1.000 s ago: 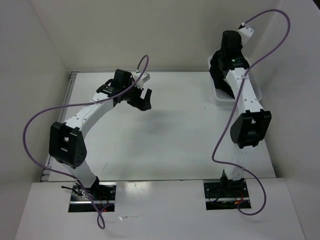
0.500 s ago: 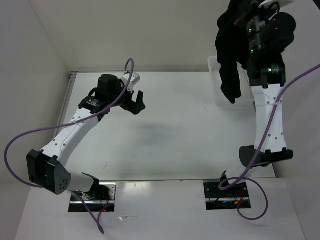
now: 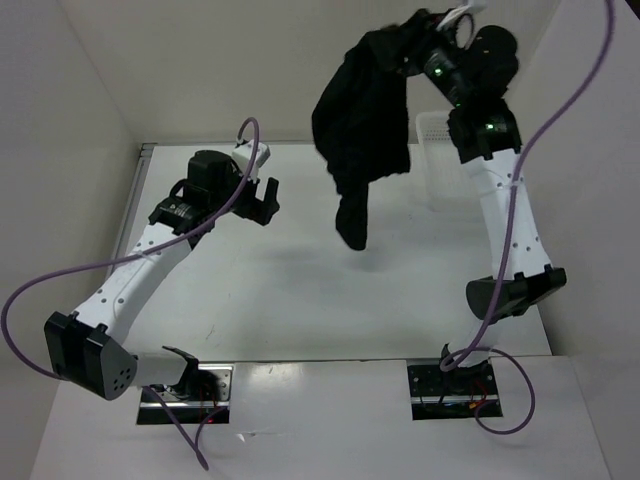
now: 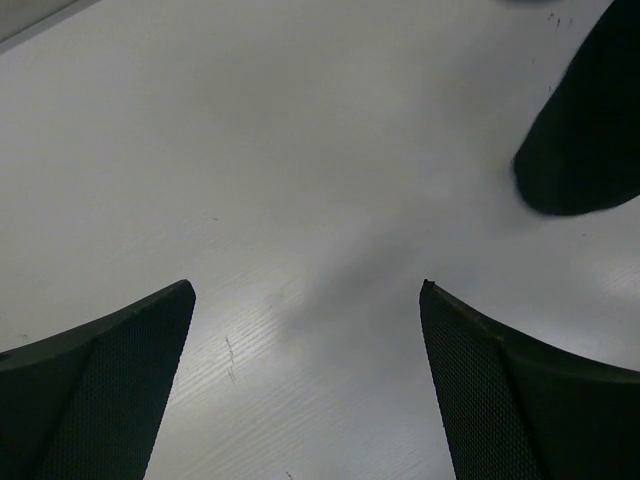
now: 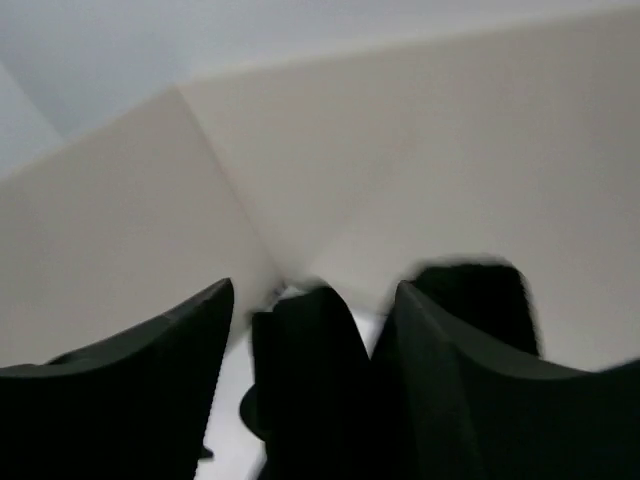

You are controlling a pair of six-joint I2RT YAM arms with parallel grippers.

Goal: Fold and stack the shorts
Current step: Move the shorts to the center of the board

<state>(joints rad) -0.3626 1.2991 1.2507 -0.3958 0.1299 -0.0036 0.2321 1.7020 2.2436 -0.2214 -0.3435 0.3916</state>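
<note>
At the table's [image 3: 300, 300] near edge, two white arms rise from their bases. From the left base, the left arm reaches toward the far left part of the table. The left gripper [image 3: 257, 207] hangs well above the bare white surface, jaws spread wide and holding nothing. Its wrist camera shows both dark fingers well apart over the tabletop.

Beyond it, above the far middle of the table, the black shorts [image 3: 360, 120] hang in the air in a bunched, crumpled mass. One leg trails down toward the surface, and whether its tip touches the table cannot be told. That lowest end shows at the upper right of the left wrist view.

The right arm stands tall from the near right base and bends over at the top. There the right gripper [image 5: 315, 284] meets the upper end of the shorts. Its wrist camera shows the jaws parted, with a fold of black cloth lying loose between the fingers.

In the far right corner of the table sits a white lattice basket [image 3: 432, 135], partly hidden behind the raised arm.
</note>
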